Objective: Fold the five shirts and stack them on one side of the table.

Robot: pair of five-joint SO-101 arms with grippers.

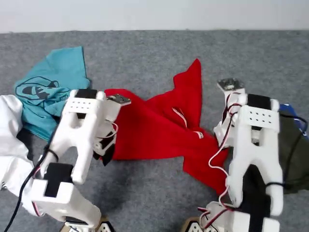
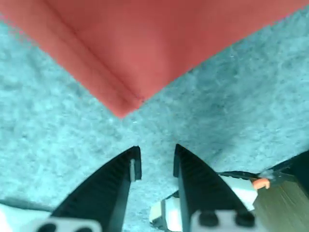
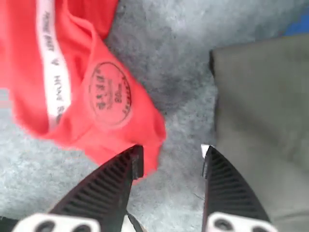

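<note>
Crumpled red cotton shirt lies on the grey felt worktop; left gripper parted near its corner, right gripper (also parted) at its collar.

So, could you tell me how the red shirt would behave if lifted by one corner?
The red shirt lies in soft folds, so it will probably droop limply. It looks thin, so likely light, and may drag on the carpet.
</note>
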